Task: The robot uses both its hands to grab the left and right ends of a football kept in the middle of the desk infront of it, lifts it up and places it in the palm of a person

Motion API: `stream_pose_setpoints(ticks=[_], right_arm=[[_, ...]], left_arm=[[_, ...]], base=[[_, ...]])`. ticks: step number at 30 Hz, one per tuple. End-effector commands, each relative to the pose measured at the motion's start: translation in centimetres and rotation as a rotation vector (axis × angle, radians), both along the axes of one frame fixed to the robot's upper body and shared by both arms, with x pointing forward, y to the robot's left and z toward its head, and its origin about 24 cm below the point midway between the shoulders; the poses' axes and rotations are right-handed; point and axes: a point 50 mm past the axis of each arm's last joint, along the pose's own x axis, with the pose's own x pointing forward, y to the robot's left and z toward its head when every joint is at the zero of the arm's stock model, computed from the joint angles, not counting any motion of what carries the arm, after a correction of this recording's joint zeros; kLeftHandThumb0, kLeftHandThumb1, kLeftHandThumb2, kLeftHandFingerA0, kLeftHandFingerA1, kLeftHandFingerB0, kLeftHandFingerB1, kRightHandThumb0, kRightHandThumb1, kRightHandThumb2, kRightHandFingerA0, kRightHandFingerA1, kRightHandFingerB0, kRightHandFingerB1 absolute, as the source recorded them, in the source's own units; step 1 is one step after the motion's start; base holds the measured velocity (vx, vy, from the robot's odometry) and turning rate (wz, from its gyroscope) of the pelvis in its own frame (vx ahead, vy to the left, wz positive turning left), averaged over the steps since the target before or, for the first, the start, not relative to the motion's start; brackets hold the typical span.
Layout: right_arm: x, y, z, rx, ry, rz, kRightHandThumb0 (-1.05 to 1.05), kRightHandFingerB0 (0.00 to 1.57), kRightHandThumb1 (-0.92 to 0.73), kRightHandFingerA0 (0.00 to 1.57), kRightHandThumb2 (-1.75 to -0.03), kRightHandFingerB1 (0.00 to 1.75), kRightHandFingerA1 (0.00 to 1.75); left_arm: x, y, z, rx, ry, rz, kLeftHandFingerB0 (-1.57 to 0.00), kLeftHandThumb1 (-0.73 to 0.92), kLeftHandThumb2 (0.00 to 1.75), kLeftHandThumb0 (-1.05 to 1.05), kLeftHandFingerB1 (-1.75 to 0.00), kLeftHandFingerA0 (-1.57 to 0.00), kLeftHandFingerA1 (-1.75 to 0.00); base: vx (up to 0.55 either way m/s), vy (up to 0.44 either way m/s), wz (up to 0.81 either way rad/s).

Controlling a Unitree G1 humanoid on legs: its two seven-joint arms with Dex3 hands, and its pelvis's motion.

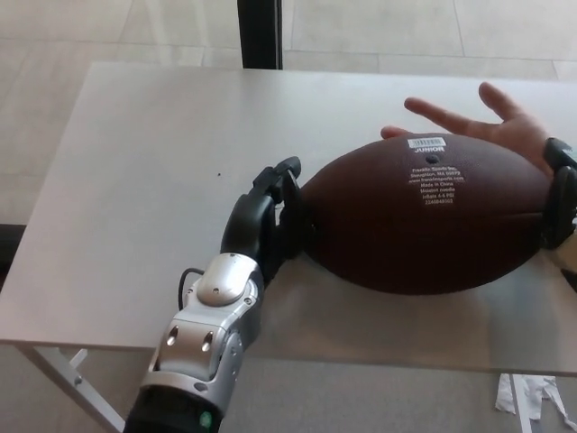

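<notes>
Spanning the desk (135, 162), which bears nothing else, the ball (428, 216) hangs pinched between both hands, partly covering the person's open palm (491, 126). Left hand (266, 225) presses its fingers on the left tip; right hand (559, 207) clamps the right end. Judged step: delivery. Next: lower onto the palm, then release.

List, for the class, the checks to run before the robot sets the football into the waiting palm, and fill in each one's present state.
1. Left hand pressed on the football at its left tip: ok.
2. Right hand on the right tip: ok, though mostly cut off by the frame.
3. Person's hand open, palm up: ok.
4. Ball over the palm: cannot tell; it covers much of the palm.
5. Ball clear of the desk: cannot tell.
</notes>
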Motion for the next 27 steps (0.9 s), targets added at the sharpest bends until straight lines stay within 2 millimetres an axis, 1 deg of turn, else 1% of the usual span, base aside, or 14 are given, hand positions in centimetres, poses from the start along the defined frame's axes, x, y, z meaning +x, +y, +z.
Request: stream_pose_setpoints(ticks=[1, 4, 5, 6, 8, 10, 11, 12, 17, 22, 23, 24, 25, 27], right_arm=[[0.8, 3.6, 0.0, 0.087, -0.023, 0.184, -0.98, 0.02, -0.74, 0.59, -1.19, 0.16, 0.65], [1.0, 3.7, -0.6, 0.104, 0.008, 0.143, -1.04, 0.07, -0.74, 0.69, -1.17, 0.33, 0.70], [1.0, 3.7, -0.8, 0.102, 0.013, 0.142, -1.04, 0.11, -0.92, 0.82, -0.73, 0.36, 0.74], [1.0, 3.7, -1.2, 0.098, 0.028, 0.145, -1.03, 0.13, -0.92, 0.85, -0.73, 0.35, 0.70], [1.0, 3.7, -1.4, 0.098, 0.035, 0.147, -1.03, 0.13, -0.92, 0.85, -0.73, 0.35, 0.70], [0.9, 3.9, -1.9, 0.126, 0.031, 0.155, -1.02, 0.16, -0.92, 0.92, -0.74, 0.36, 0.70], [0.9, 4.0, -2.0, 0.153, 0.023, 0.161, -0.96, 0.23, -0.92, 0.94, -0.71, 0.37, 0.89], [0.9, 4.0, -2.1, 0.185, 0.018, 0.163, -0.91, 0.32, -0.92, 1.06, -0.67, 0.40, 1.10], [1.2, 3.9, -1.9, 0.233, 0.000, 0.163, -0.80, 0.45, -0.85, 1.15, -0.66, 0.45, 1.50], [1.2, 3.9, -1.6, 0.236, -0.020, 0.129, -0.55, 0.54, -0.78, 1.13, -0.71, 0.49, 1.72], [1.2, 4.0, -1.5, 0.264, -0.033, 0.103, -0.43, 0.65, -0.78, 1.14, -0.63, 0.51, 1.75], [1.3, 4.1, -1.5, 0.278, -0.036, 0.097, -0.39, 0.73, -0.80, 1.15, -0.64, 0.57, 1.75], [1.3, 4.1, -1.4, 0.288, -0.040, 0.095, -0.34, 0.82, -0.76, 1.15, -0.71, 0.67, 1.75], [1.3, 4.2, -1.5, 0.282, -0.042, 0.090, -0.26, 0.97, -0.59, 1.12, -1.00, 1.02, 1.75]], left_arm=[[-1.6, -2.8, -2.1, -0.121, 0.201, -0.017, -0.11, 0.92, 0.83, -0.91, -0.31, -0.80, -1.32], [-1.5, -2.9, -2.0, -0.145, 0.197, 0.045, -0.16, 0.92, 0.85, -0.92, -0.37, -0.83, -1.46], [-1.4, -3.0, -1.9, -0.137, 0.191, 0.048, -0.03, 0.92, 1.13, -1.02, -0.33, -0.94, -1.45], [-1.4, -3.1, -1.9, -0.123, 0.182, 0.054, 0.00, 0.83, 1.23, -0.88, -0.15, -0.92, -1.32], [-1.5, -3.1, -1.9, -0.119, 0.178, 0.054, 0.00, 0.83, 1.23, -0.88, -0.15, -0.92, -1.32], [-1.5, -3.5, -1.7, -0.126, 0.172, 0.079, -0.07, 0.86, 1.21, -0.91, -0.15, -1.01, -1.42], [-1.6, -3.7, -1.5, -0.168, 0.174, 0.137, -0.28, 0.88, 0.75, -0.72, -0.70, -0.94, -1.72], [-1.6, -3.9, -1.4, -0.177, 0.168, 0.174, -0.45, 0.88, 0.66, -0.54, -0.78, -0.89, -1.75], [-1.6, -4.3, -1.1, -0.147, 0.114, 0.216, -0.41, 0.92, 0.69, -0.19, -0.50, -0.85, -1.75], [-1.8, -4.2, -1.4, -0.098, 0.115, 0.246, -0.66, 0.92, 0.74, -0.14, -0.61, -0.82, -1.75], [-1.7, -4.1, -1.5, -0.062, 0.127, 0.246, -0.72, 0.92, 0.73, -0.12, -0.84, -0.85, -1.75], [-1.6, -4.1, -1.5, -0.016, 0.116, 0.228, -0.70, 0.91, 0.81, -0.08, -1.14, -1.07, -1.75], [-1.6, -4.0, -1.6, -0.005, 0.117, 0.219, -0.62, 0.86, 0.92, -0.06, -1.51, -0.82, -1.75], [-1.6, -4.0, -1.7, -0.010, 0.125, 0.186, -0.69, 0.83, 1.09, -0.05, -1.75, -0.91, -1.75]], base=[[0.00, 0.000, 0.00], [0.00, 0.000, 0.00], [0.00, 0.000, 0.00], [0.00, 0.000, 0.00], [0.00, 0.000, 0.00], [0.00, 0.000, 0.00], [0.00, 0.000, 0.00], [0.00, 0.000, 0.00], [0.00, 0.000, 0.00], [0.00, 0.000, 0.00], [0.00, 0.000, 0.00], [0.00, 0.000, 0.00], [0.00, 0.000, 0.00], [0.00, 0.000, 0.00]])
